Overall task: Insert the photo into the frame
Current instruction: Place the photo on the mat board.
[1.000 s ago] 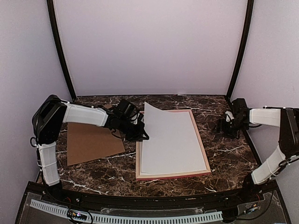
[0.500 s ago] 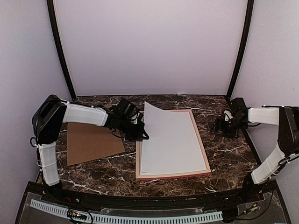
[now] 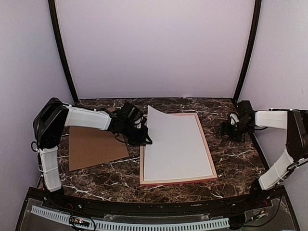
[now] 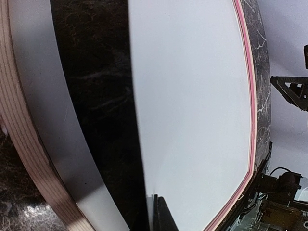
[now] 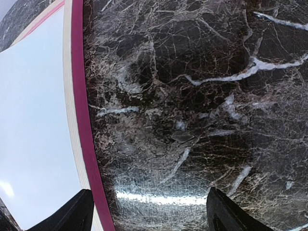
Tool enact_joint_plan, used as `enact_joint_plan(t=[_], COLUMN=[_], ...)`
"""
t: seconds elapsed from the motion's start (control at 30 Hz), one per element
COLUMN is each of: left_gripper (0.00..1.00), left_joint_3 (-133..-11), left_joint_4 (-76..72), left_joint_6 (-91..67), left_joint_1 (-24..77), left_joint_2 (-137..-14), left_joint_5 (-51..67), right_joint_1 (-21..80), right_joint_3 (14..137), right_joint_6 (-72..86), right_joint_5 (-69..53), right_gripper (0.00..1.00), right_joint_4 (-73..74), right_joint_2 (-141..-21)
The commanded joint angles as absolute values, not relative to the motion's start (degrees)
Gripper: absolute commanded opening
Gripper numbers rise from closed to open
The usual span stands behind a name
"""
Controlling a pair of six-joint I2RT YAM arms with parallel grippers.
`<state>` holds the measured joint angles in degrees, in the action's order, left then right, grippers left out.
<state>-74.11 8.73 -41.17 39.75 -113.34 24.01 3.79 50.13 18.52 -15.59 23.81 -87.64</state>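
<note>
**Photo rests white side up on the frame, left edge pinched**

The frame (image 3: 210,153) lies flat on the marble surface (image 3: 240,159), pale wood side up, its pink edge showing at the rim. The photo (image 3: 175,144) lies over it with its plain white back up. Its right part sits down inside the frame, while its left edge is lifted off the frame's left side.

The left gripper (image 3: 144,139) is at that raised edge, its fingers together and clamped on the photo. The right gripper (image 3: 225,129) hangs low over bare marble just right of the frame's right side, its 2 fingers (image 5: 77,212) apart and holding nothing.

A brown cardboard sheet (image 3: 96,147) lies flat to the left, under the left arm.
</note>
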Motion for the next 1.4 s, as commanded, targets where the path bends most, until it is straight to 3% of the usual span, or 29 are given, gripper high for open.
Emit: enact_joint_plan(t=[0.0,0.57,1.37], left_gripper=[0.07,0.42,0.50], left_joint_3=[-74.5,-75.1,-76.8], left_joint_4=[10.2,12.5,14.2], left_joint_6=[-40.6,-39.6,-38.8], left_joint_1=[39.5,39.5,40.0], left_joint_2=[-110.0,-109.5,-110.2], left_joint_5=[22.7,21.4,21.8], right_joint_1=[4.5,5.1,6.1], right_joint_3=[49.8,49.0,49.8], right_joint_6=[18.9,19.2,19.2], right_joint_5=[-15.9,-15.7,-16.2], right_gripper=[0.82,0.82,0.83], right_joint_4=[22.2,21.7,21.6], right_joint_2=[-88.0,-88.1,-89.8])
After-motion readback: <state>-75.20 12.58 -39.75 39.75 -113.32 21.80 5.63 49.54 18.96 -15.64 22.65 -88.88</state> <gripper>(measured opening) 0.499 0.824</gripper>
